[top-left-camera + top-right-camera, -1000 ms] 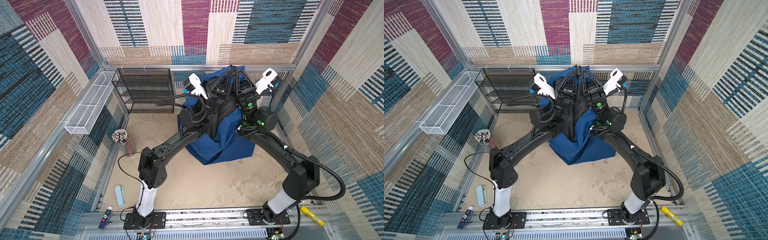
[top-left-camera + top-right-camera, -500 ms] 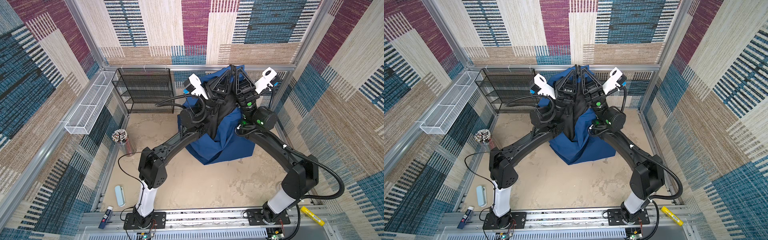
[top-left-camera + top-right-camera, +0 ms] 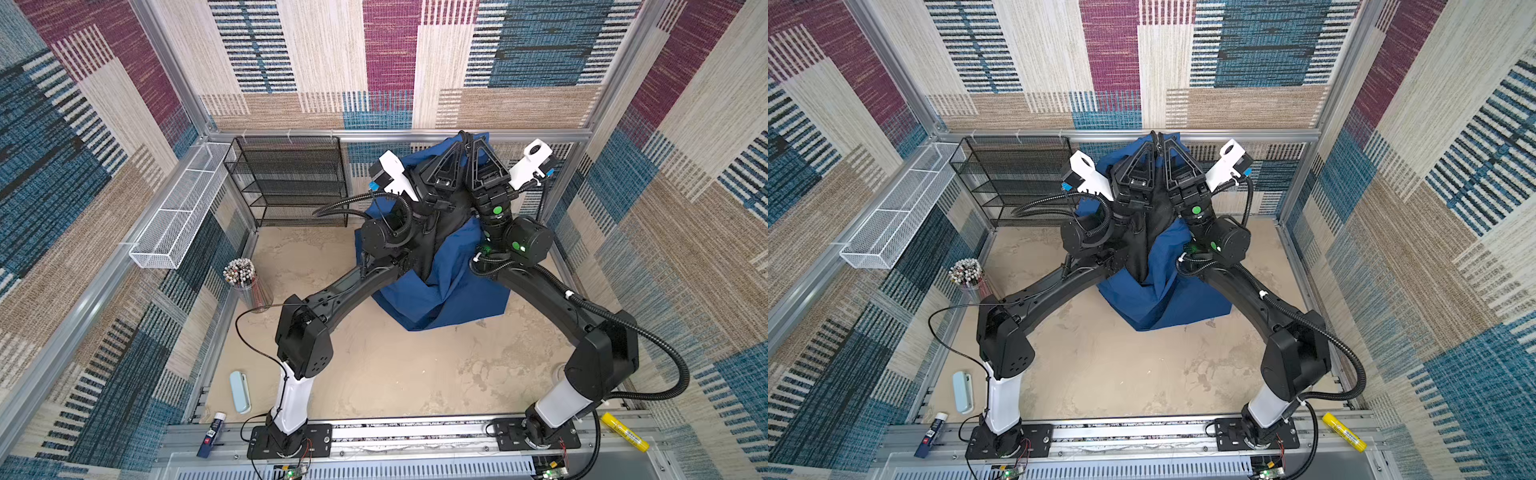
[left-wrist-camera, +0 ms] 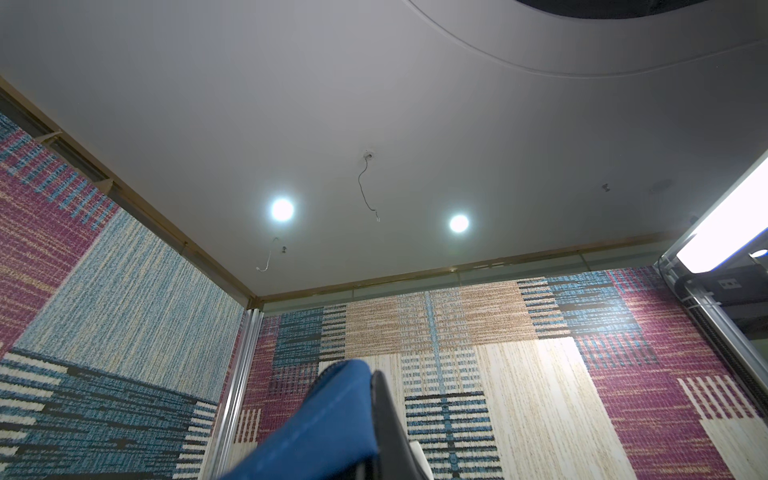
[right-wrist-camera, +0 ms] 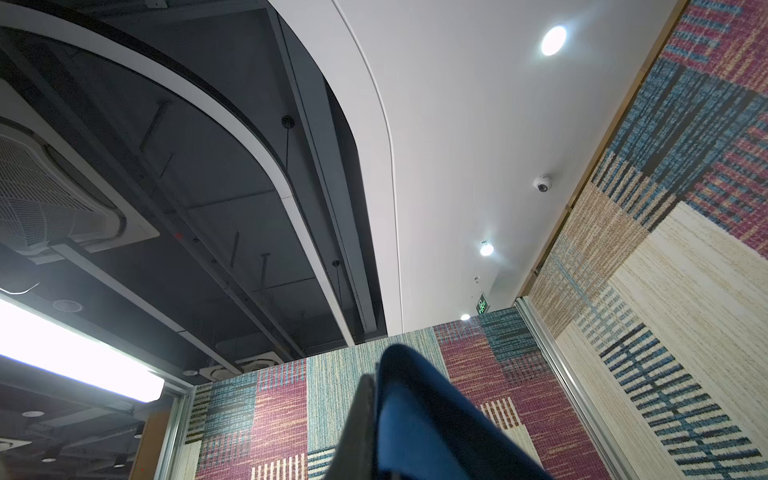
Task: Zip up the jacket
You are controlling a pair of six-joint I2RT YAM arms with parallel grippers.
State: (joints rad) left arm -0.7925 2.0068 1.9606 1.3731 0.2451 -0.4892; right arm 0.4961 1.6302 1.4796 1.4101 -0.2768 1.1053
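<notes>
The navy blue jacket (image 3: pixel 449 291) hangs from both grippers, and its lower part rests bunched on the table at the back middle; its black lining (image 3: pixel 440 232) shows between the arms. In both top views the left gripper (image 3: pixel 461 136) and right gripper (image 3: pixel 474 140) point upward side by side, high above the table, each shut on the jacket's top edge. The left wrist view shows blue fabric (image 4: pixel 328 419) pressed against a black finger (image 4: pixel 388 415). The right wrist view shows a fold of blue fabric (image 5: pixel 424 415) against a finger (image 5: pixel 359 419). The zipper is not visible.
A black mesh shelf (image 3: pixel 291 178) stands at the back left, with a white wire basket (image 3: pixel 178 212) on the left rail. A cup of pencils (image 3: pixel 245 278) and a pale blue case (image 3: pixel 240 391) lie at the left. A yellow marker (image 3: pixel 625 430) lies on the front rail.
</notes>
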